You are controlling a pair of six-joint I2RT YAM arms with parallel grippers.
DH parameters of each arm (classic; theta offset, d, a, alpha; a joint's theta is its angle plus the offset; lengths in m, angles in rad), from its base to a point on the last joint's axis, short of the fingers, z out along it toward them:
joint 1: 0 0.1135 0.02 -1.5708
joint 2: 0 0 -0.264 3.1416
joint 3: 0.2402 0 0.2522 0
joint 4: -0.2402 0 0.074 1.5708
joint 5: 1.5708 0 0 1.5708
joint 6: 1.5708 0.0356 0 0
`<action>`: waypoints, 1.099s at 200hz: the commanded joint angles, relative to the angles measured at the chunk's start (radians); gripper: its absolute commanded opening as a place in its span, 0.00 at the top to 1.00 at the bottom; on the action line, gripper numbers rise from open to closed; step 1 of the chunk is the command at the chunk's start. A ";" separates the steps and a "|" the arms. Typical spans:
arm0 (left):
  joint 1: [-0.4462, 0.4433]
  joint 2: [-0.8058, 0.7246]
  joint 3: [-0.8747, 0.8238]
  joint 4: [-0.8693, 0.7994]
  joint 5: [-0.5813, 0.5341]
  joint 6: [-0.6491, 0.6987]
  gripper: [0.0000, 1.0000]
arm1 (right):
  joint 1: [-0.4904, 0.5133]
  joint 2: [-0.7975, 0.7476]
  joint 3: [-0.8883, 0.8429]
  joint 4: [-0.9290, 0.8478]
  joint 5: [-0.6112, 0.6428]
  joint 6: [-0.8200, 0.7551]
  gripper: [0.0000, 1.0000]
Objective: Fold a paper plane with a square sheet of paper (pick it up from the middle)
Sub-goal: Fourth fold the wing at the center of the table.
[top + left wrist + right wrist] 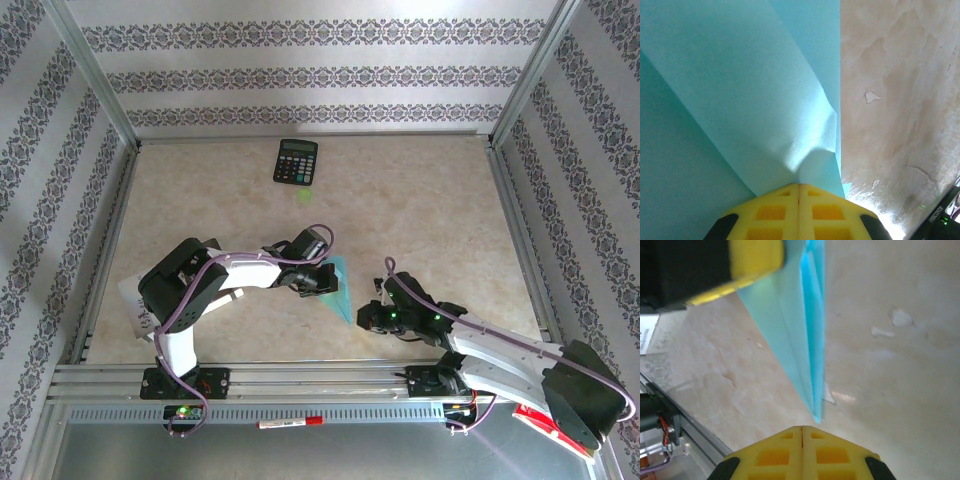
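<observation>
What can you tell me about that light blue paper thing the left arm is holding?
The paper plane is thin, plain light-cyan paper folded into a slim, layered wedge that narrows to a sharp point. The left gripper is shut on its wider end, where the paper crumples slightly. It is broad side up, seen against the table, with its point near the shut right gripper, which does not grip it. Whether the point touches the table is unclear.

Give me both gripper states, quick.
Left gripper: closed, holding the paper plane.
Right gripper: closed, holding nothing.
</observation>
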 commanded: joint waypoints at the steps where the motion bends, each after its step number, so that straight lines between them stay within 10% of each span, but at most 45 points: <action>1: 0.018 0.079 -0.033 -0.109 -0.135 0.023 1.00 | -0.009 0.085 0.056 0.039 -0.040 -0.048 0.98; 84: 0.017 0.077 -0.035 -0.106 -0.133 0.022 1.00 | -0.040 0.418 0.171 0.127 -0.076 -0.152 0.99; 220: -0.008 -0.092 0.001 -0.123 -0.075 -0.022 0.82 | -0.065 0.448 0.025 0.217 -0.066 -0.113 1.00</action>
